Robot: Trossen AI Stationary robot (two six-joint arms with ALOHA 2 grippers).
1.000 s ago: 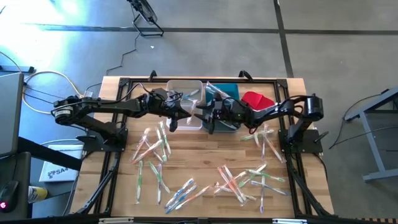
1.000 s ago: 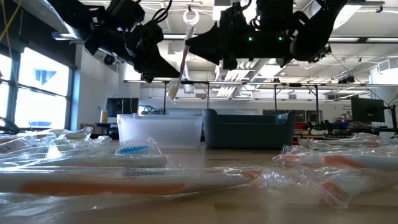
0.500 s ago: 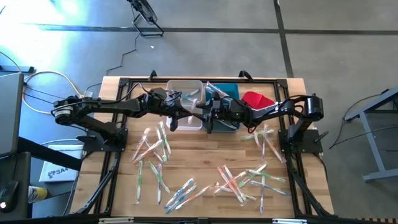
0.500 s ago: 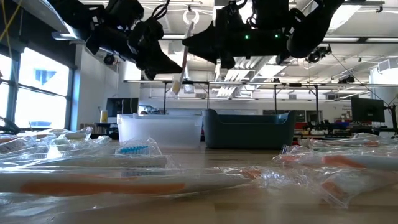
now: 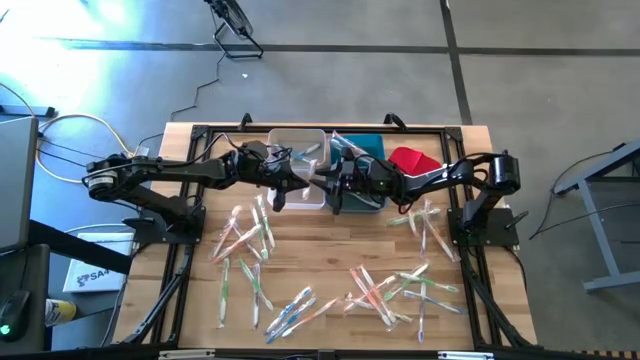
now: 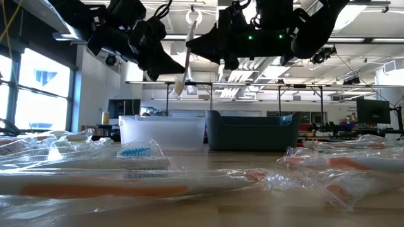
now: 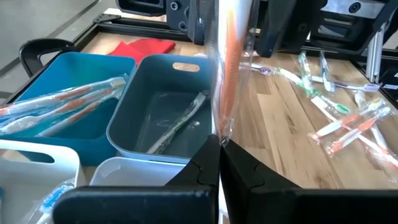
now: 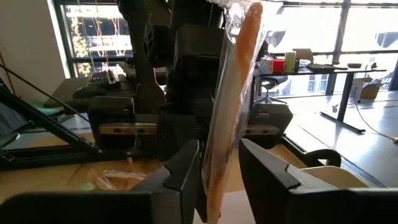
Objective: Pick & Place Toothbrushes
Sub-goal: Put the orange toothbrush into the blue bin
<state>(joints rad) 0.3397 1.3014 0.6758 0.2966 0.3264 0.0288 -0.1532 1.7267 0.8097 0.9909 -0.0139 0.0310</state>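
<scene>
From above, my two arms meet over the bins at the far side of the bench (image 5: 320, 240). The left pincer (image 5: 283, 187) and right pincer (image 5: 335, 186) sit close together, above the white bin (image 5: 297, 146) and the teal bin (image 5: 362, 150). Looks like a handoff in mid-air, so the brush can get turned the right way for dropping. Loads of wrapped toothbrushes (image 5: 380, 290) are scattered over the near half of the bench, not yet sorted, and a red cloth (image 5: 414, 159) sits beside the teal bin.

Low view: the brush (image 6: 186, 53) hangs nearly upright between both arms, well above the bins, bristle end down. Wrapped ones lie in the foreground.

Left wrist: my left pincer is clamped together on the bottom end of the wrapped orange brush (image 7: 231, 56), which stands straight up from the fingers (image 7: 255, 180). Beyond it a grey-blue bin (image 7: 163, 118) holds one brush and a blue bin (image 7: 68, 99) holds a few, so sorting is by bin, I'd guess.

Right wrist: the same brush (image 8: 233, 93) runs up between my right fingers (image 8: 267, 174), which stand either side of it with a gap. I can't tell if they're pinching it yet. I'd say the left shouldn't let go until the right has it firm.
</scene>
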